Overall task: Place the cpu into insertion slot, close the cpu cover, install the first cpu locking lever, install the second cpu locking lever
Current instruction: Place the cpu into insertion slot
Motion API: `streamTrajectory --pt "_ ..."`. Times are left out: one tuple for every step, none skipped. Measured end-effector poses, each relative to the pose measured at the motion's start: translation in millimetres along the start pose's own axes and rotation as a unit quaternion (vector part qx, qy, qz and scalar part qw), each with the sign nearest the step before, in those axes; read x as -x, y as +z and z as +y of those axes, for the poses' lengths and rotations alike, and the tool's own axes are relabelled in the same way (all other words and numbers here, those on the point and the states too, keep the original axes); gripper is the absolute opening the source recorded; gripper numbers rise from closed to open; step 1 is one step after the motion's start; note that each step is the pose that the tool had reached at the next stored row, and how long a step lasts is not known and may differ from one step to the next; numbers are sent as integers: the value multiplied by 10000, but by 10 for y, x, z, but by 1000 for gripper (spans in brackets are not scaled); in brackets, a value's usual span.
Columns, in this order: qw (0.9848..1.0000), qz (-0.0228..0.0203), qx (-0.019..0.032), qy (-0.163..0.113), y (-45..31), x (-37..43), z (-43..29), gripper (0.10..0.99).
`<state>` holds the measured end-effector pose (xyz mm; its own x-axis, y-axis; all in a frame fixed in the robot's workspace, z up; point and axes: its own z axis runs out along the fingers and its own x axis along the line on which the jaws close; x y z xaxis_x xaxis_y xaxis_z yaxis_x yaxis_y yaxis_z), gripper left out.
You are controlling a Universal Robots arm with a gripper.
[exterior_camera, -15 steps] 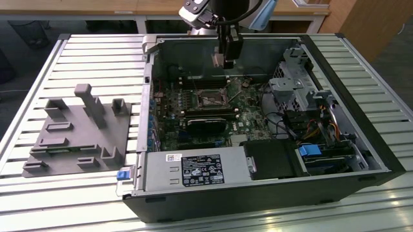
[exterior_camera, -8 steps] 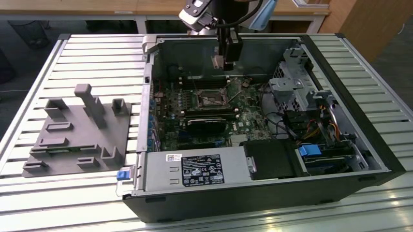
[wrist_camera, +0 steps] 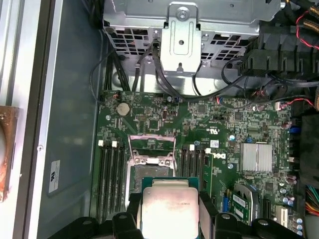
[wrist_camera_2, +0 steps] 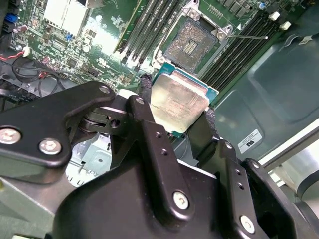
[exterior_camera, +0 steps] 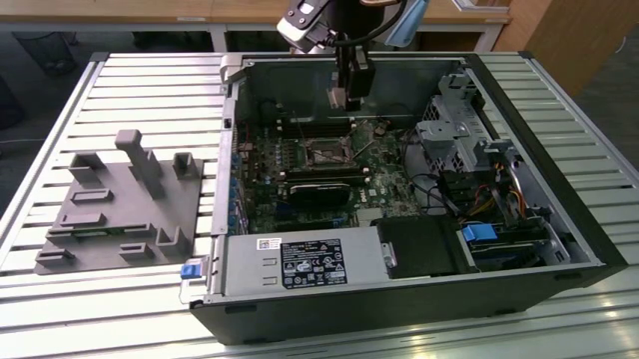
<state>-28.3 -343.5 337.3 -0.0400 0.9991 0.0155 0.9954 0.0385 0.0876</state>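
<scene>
Jaws of the black gripper (wrist_camera_2: 178, 112) pinch the flat silvery-beige square cpu (wrist_camera_2: 174, 97) clear of the bare square black insertion slot (wrist_camera_2: 192, 44); thin silvery metal cover (wrist_camera: 151, 159) open, all steps left

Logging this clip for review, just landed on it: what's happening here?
The arm's gripper is shut on the cpu, holding it by two opposite edges over the motherboard in the open computer case. The insertion slot lies uncovered and empty, so the cpu is not yet seated.

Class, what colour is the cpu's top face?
The cpu is pale silvery beige, best in first wrist view.
</scene>
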Motion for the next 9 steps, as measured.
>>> streamTrajectory --pt "10000 0 0 0 4 0 0 541" --pt "10000 0 0 0 7 0 -1 541" --pt "10000 0 0 0 10 0 -1 541" --pt "10000 0 0 0 13 0 -1 541" --pt "10000 0 0 0 16 0 -1 541" --pt "10000 0 0 0 19 0 -2 541" --pt "10000 0 0 0 22 0 -2 541" --pt "10000 0 0 0 25 0 -2 541" --pt "10000 0 0 0 28 0 -2 541"
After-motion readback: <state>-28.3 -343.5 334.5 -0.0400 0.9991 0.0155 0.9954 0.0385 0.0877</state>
